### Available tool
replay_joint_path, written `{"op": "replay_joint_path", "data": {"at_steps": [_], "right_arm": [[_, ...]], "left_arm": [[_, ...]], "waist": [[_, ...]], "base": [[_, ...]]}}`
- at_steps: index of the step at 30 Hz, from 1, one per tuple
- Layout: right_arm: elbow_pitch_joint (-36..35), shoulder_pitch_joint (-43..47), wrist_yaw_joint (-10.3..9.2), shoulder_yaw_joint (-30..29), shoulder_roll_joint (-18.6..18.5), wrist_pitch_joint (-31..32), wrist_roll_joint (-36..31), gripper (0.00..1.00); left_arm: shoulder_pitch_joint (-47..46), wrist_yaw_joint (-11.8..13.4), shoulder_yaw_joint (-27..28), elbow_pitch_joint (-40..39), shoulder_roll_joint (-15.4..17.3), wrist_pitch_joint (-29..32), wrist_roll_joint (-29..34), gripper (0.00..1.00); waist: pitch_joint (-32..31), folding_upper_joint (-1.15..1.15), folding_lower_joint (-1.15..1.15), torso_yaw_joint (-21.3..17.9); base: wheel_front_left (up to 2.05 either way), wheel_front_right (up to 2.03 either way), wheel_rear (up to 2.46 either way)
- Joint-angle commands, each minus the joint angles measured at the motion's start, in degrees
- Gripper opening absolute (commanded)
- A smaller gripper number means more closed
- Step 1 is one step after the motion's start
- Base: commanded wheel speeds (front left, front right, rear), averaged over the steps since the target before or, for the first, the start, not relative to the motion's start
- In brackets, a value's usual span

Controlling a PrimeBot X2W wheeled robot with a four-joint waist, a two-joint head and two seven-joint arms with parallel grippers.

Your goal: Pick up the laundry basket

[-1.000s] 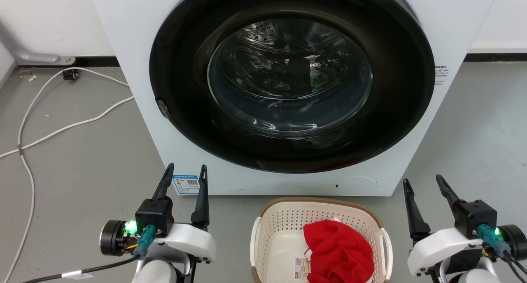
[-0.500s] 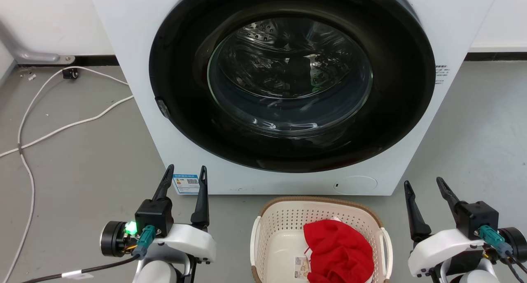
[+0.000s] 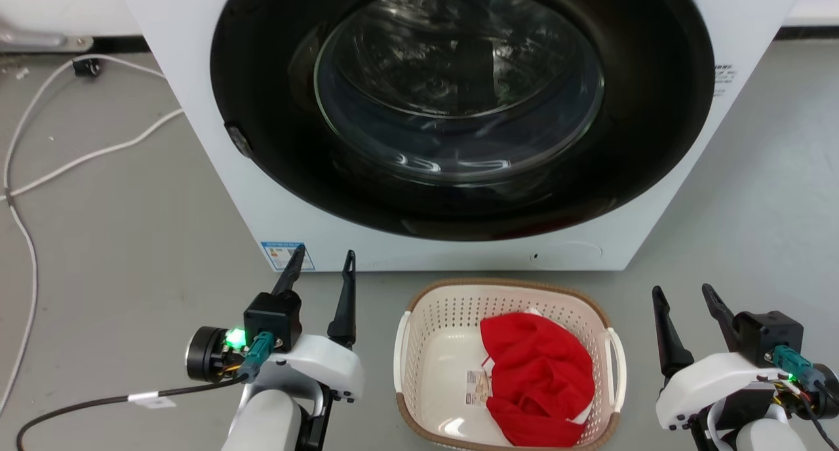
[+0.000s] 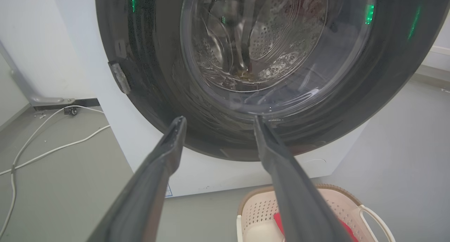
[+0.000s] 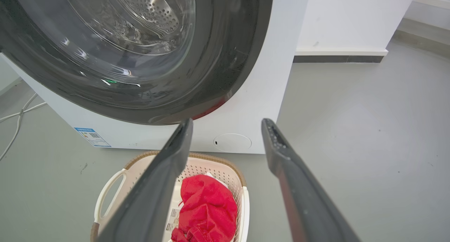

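Now my head view has dipped; the laundry basket (image 3: pixel 505 284) shows nearly whole. My left gripper (image 3: pixel 324 250) and right gripper (image 3: pixel 681 287) flank it, both spread wide, empty, handles (image 3: pixel 619 367) untouched

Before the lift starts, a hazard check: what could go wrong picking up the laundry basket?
1. The laundry basket sits close before the washing machine; lifting forward could knock its rim against the machine.
2. The red garment lies toward its right side, so the load may tip that way.
3. The left gripper and right gripper flank it, open, off the handles; uneven holds could tilt it.
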Motion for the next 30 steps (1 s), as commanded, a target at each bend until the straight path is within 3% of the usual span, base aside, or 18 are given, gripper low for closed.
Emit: {"op": "replay_joint_path", "data": {"at_steps": [1, 12, 30], "right_arm": [[0.87, -1.41, -0.02, -0.28, 0.17, -0.38, 0.21, 1.00], [8.78, -8.01, -0.02, -1.67, 0.15, -0.81, 0.64, 1.00], [30.18, -22.31, -0.02, 0.43, 0.13, 0.22, 3.64, 1.00]], "left_arm": [[-1.29, 0.00, -0.39, 1.05, 0.01, -0.15, -0.32, 1.00], [-8.53, -0.32, -3.81, 10.35, 0.00, -0.15, -2.42, 1.00], [-24.39, -1.97, -7.37, 36.07, 0.03, 3.06, -6.68, 1.00]], "waist": [[2.42, 0.00, 0.00, -0.58], [10.49, 0.00, 0.00, -2.27], [23.48, 0.00, 0.00, -6.15]], "base": [[0.00, 0.00, 0.00], [0.00, 0.00, 0.00], [0.00, 0.00, 0.00]]}}
